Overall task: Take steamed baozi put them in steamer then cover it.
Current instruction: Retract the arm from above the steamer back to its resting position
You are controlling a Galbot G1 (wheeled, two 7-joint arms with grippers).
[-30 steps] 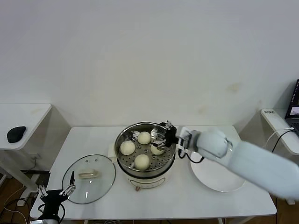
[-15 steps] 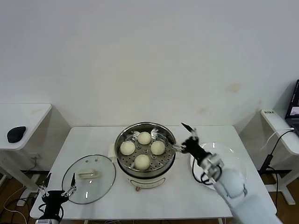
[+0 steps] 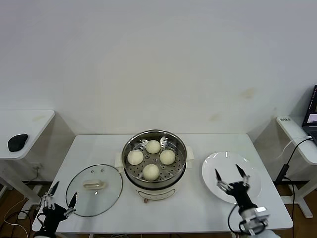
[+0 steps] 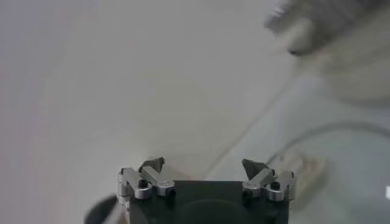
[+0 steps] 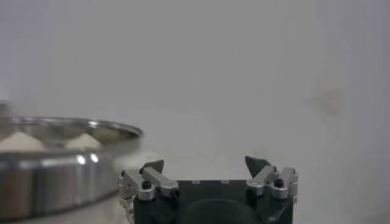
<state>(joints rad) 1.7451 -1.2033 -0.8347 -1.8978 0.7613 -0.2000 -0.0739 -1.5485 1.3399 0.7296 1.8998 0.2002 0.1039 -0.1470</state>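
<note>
The steel steamer (image 3: 130, 168) stands mid-table with several cream baozi (image 3: 150, 171) on its perforated tray. Its rim (image 5: 67, 130) and two bun tops (image 5: 19, 141) also show in the right wrist view. The glass cover (image 3: 106, 196) lies flat on the table left of the steamer, handle (image 3: 94, 185) up. My right gripper (image 3: 227, 170) hovers open and empty over the white plate (image 3: 218, 187), to the steamer's right. My left gripper (image 3: 63, 194) is open and empty at the table's front left corner, beside the cover. Both wrist views show spread, empty jaws (image 4: 202, 162) (image 5: 205, 162).
The white plate holds nothing. A side table (image 3: 27, 121) with a black mouse (image 3: 17, 142) stands at the far left. Another table edge (image 3: 297, 136) with cables is at the far right. A plain wall rises behind the table.
My right gripper left a baozi in the steamer, pulled out and moved back over the plate at the front right. The left gripper shifted slightly at the front left corner.
</note>
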